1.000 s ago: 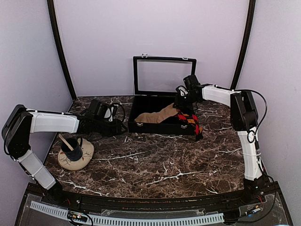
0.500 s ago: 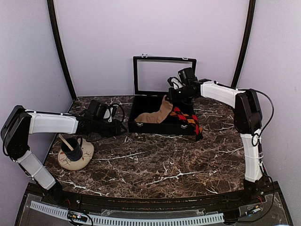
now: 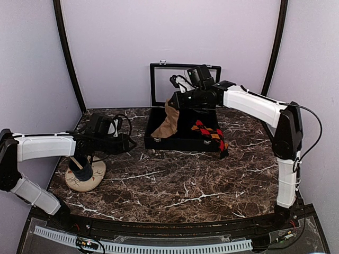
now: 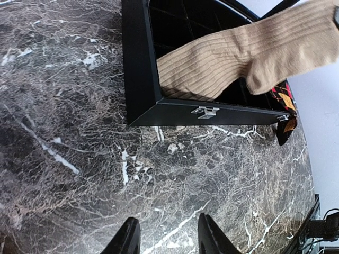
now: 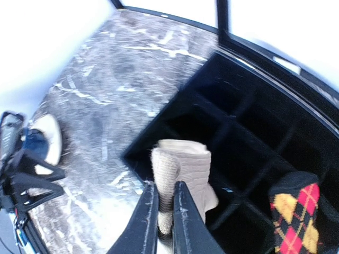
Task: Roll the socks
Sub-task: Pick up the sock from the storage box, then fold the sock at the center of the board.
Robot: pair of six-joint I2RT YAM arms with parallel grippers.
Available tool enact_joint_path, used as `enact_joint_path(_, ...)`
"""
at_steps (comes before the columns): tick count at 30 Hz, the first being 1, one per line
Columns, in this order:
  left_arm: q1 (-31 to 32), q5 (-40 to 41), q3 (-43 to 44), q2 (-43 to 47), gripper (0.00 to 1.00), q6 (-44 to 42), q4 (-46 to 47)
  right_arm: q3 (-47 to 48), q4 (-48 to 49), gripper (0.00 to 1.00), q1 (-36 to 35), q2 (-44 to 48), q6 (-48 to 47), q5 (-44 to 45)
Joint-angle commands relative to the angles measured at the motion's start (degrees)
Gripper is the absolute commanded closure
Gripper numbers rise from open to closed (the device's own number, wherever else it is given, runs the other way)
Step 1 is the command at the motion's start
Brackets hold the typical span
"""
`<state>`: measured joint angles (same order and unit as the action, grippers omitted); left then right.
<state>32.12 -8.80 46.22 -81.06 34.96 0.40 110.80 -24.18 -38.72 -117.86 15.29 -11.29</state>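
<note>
Pinched narrow in the right gripper: upper end of the tan sock, held up over the open black case. Long axis steep, hanging down and left into the case's left side, its lower end hidden behind the front wall. Draped over the right front corner: argyle sock. Left gripper partly spread, holding nothing, over the marble table. Two socks, one case.

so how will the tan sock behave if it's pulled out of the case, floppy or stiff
Probably floppy: the tan sock hangs limp from the right gripper, its lower end draped in the black case. Likely light, since a pinch on one end holds it. The ribbed knit may drag on the case rim.
</note>
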Motion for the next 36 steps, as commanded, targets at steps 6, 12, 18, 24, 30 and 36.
enact_joint_path(6,0.3,6.7,-6.0,12.8,0.6,3.7,-1.5,2.7,-2.4,0.91,-10.8,8.2,2.4,6.5)
enact_joint_path(12,0.3,12.2,-9.0,21.8,0.6,5.6,-6.0,5.7,-4.1,0.92,-19.5,10.1,7.3,10.6)
enact_joint_path(18,0.3,17.2,-11.9,29.3,0.6,7.4,-9.0,0.3,1.7,0.92,-25.0,13.9,17.3,10.3)
enact_joint_path(24,0.3,20.4,-12.1,32.7,0.6,7.4,-10.7,-10.7,11.1,0.96,-26.5,19.3,26.5,11.3)
enact_joint_path(30,0.5,18.9,-12.2,30.3,0.6,8.0,-9.4,-26.7,13.5,0.96,-25.0,24.7,30.3,14.7)
enact_joint_path(36,5.2,20.1,-13.1,27.1,0.6,7.5,-6.9,-50.9,23.2,0.96,-21.9,32.2,36.4,17.2)
